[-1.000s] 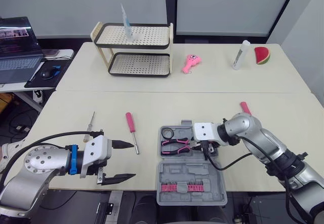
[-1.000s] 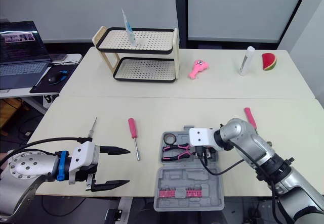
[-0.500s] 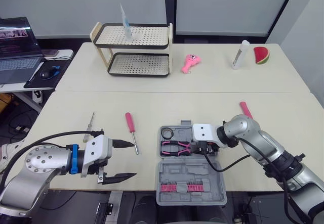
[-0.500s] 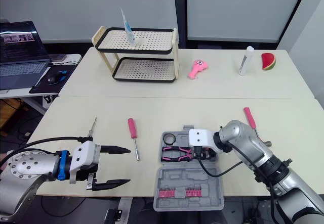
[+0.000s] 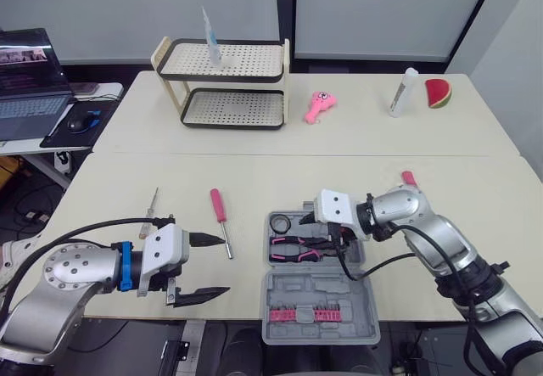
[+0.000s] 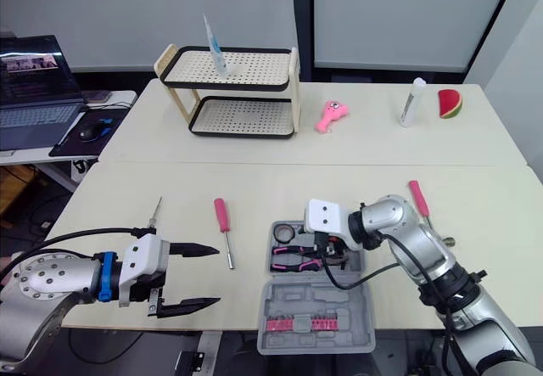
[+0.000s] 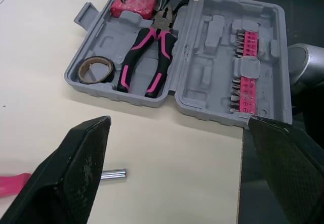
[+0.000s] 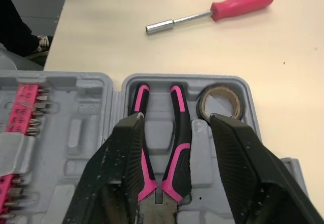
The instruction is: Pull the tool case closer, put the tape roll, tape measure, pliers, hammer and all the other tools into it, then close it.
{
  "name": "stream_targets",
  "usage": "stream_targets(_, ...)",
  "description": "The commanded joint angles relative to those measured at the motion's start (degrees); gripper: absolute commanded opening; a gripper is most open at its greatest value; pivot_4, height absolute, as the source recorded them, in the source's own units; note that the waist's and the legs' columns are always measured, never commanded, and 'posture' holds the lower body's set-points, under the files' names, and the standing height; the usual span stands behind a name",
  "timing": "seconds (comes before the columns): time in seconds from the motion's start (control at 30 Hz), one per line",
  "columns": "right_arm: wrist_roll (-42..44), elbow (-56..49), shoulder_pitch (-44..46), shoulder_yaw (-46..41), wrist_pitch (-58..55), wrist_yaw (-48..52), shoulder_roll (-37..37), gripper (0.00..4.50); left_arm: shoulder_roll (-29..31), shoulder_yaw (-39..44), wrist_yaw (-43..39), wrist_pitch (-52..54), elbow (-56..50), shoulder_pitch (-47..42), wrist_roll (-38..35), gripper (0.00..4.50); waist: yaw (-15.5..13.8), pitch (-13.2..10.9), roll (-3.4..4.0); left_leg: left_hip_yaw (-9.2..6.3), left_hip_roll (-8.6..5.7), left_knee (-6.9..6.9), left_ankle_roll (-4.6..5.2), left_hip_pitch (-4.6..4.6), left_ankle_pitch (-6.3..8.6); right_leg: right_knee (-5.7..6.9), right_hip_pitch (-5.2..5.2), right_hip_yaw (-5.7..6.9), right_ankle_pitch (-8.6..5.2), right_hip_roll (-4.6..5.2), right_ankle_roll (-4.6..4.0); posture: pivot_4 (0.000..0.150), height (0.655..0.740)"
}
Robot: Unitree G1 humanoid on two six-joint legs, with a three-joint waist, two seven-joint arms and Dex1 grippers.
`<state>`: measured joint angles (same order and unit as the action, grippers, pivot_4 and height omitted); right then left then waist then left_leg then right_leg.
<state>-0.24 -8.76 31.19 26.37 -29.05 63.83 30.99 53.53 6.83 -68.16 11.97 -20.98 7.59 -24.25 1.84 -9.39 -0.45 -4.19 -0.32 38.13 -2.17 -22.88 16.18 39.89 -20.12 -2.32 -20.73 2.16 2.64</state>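
The right gripper is held low over the open tool case. Its two fingers are spread to either side of the pliers, towards the head end, and nothing is gripped. The pliers are seen lying in their recess, with the tape roll in the pocket beside the handles and the pink tape measure beside the head.

The step in hand is judged to be the pressing of the released pliers into their recess. It would be done well by a straight push down, with the fingers closed so that neither handle is caught and dragged from its seat.

The left gripper is held wide open and empty by the table's near edge, well apart from the case. A pink-handled driver and a slim screwdriver are left on the table. A pink handle beside the right arm may be the hammer, but its head is hidden.
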Motion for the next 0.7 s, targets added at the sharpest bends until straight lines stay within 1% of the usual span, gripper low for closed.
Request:
stream_targets(0.03, -2.16, 1.72, 0.03, 1.38, 1.76, -2.55, -1.07, 1.43, -0.27, 0.6, 0.11, -0.18, -1.53, -0.25, -0.68, 4.5, 0.01, 0.0, 0.0, 0.01, 0.0, 0.0, 0.0, 0.0, 0.0, 0.01, -0.02, -0.01, 0.0, -0.01, 0.0, 0.15, 0.729)
stream_targets(0.2, -4.98, 6.34, -0.56, 4.0, 4.3, -4.04, -1.95, 0.73, -0.4, 0.56, 0.15, -0.32, -1.43, -0.24, -0.54, 4.5, 0.04, 0.0, 0.0, 0.02, 0.01, 0.0, 0.0, 0.0, 0.0, 0.02, -0.03, -0.01, 0.0, -0.01, 0.0, 0.15, 0.729)
stream_targets(0.4, -7.26, 11.37, -1.49, 5.34, 5.66, -5.18, -2.31, 0.0, -0.71, 0.69, 0.41, -0.39, -1.66, -0.02, -0.36, 4.5, 0.04, 0.03, -0.04, 0.02, 0.01, 0.0, 0.0, 0.02, 0.0, 0.02, -0.02, 0.0, 0.0, -0.02, 0.0, 0.15, 0.729)
stream_targets(0.53, -6.84, 12.06, -1.96, 5.02, 6.55, -4.98, -2.16, 0.0, -1.0, 0.94, 0.58, -0.27, -2.01, 0.53, -0.41, 4.5, 0.03, 0.07, -0.08, 0.02, 0.01, 0.0, 0.0, 0.05, 0.0, 0.02, 0.02, -0.01, 0.0, -0.01, 0.0, 0.15, 0.729)
stream_targets(0.7, -1.41, 8.2, -1.92, 0.49, 8.57, -4.66, -4.18, 0.0, -1.64, 1.58, 1.25, -0.41, -1.57, 1.13, -0.53, 4.5, 0.04, 0.07, -0.1, 0.01, 0.01, 0.0, 0.0, 0.04, 0.0, 0.02, 0.01, 0.0, 0.0, -0.01, 0.0, 0.15, 0.729)
